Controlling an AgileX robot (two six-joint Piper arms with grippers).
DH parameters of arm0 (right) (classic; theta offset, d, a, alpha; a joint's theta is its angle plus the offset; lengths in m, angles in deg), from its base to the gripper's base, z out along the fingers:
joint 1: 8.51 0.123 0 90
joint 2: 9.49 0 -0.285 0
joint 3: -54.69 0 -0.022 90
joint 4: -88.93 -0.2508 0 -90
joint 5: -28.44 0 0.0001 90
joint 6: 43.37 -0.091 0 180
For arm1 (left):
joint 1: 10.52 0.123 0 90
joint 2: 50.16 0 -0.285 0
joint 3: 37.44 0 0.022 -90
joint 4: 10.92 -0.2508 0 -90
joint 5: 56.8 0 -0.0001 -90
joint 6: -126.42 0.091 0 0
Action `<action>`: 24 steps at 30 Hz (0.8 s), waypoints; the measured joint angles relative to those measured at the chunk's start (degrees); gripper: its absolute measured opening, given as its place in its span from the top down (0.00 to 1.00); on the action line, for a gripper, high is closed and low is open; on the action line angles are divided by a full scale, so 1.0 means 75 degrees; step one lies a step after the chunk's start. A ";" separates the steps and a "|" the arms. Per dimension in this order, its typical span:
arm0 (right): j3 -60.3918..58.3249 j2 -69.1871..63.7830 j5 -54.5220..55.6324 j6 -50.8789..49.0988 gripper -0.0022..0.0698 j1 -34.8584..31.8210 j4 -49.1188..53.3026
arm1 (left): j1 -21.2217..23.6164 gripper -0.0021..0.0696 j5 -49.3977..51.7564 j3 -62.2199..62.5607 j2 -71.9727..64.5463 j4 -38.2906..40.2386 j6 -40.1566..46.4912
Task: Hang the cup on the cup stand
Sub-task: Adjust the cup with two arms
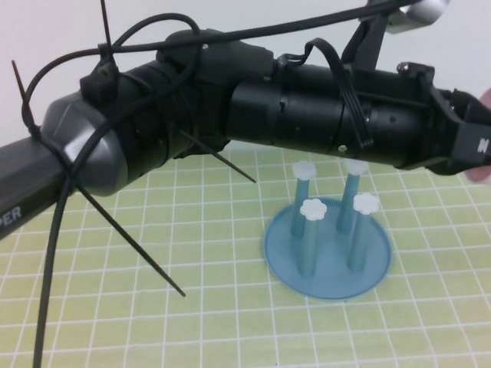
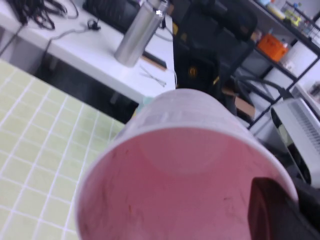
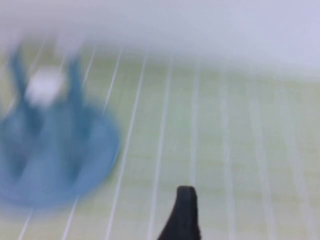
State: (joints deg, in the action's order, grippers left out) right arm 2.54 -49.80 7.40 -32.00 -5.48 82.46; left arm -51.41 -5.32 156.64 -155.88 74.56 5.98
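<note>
My left arm reaches across the high view, well above the table. Its gripper (image 1: 477, 136) sits at the right edge, shut on the pale pink cup (image 1: 482, 173), of which only slivers show there. In the left wrist view the cup (image 2: 180, 165) fills the frame, its pinker mouth facing the camera. One dark finger (image 2: 280, 210) is inside the rim of the left gripper (image 2: 294, 194). The blue cup stand (image 1: 328, 268), with white-capped pegs, stands below and left of the cup. The right gripper (image 3: 238, 220) hovers open and empty over the mat beside the cup stand (image 3: 55, 165). It is outside the high view.
A yellow-green gridded mat (image 1: 192, 307) covers the table. Cables and black zip-tie ends (image 1: 130, 245) hang from the left arm over the left side. Beyond the table edge, the left wrist view shows a white desk with a steel bottle (image 2: 137, 32).
</note>
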 joint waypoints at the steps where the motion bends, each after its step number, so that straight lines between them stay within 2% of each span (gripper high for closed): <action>1: -0.0402 0.0000 0.0979 0.0069 0.11 0.0000 0.0000 | 0.0000 0.97 -0.0016 0.0000 0.0000 0.0042 0.0065; 4: -0.1058 0.0000 0.3531 0.0101 0.11 0.0000 0.0000 | 0.0000 0.97 -0.0215 0.0000 -0.0003 0.0258 0.0307; 8: -0.1203 0.0000 0.5201 -0.1021 0.11 0.0000 0.0000 | 0.0000 0.97 -0.0553 0.0000 -0.0016 0.1251 0.1122; 10: -0.1203 0.0000 0.5564 -0.2562 0.11 0.0000 0.0175 | 0.0000 0.97 -0.0523 0.0000 -0.0016 0.1979 0.1819; 12: -0.1203 0.0000 0.5846 -0.4748 0.11 0.0000 0.0707 | 0.0000 0.97 -0.0338 0.0000 -0.0048 0.2556 0.2359; 16: -0.1203 0.0000 0.7268 -0.9154 0.11 0.0000 0.2301 | 0.0000 0.97 -0.0190 -0.0015 -0.0093 0.2645 0.2451; 19: -0.1203 0.0013 0.8086 -1.1190 0.11 0.0000 0.2610 | 0.0000 0.97 -0.0159 -0.0015 -0.0094 0.2645 0.2451; 24: -0.1203 0.0013 0.7918 -1.3886 0.11 0.0000 0.2610 | -0.0315 0.97 -0.0089 -0.0015 -0.0079 0.2645 0.2821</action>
State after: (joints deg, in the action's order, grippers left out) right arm -6.48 -49.71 66.78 -136.15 -5.48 102.04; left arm -53.77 -5.99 156.53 -156.47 94.39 27.13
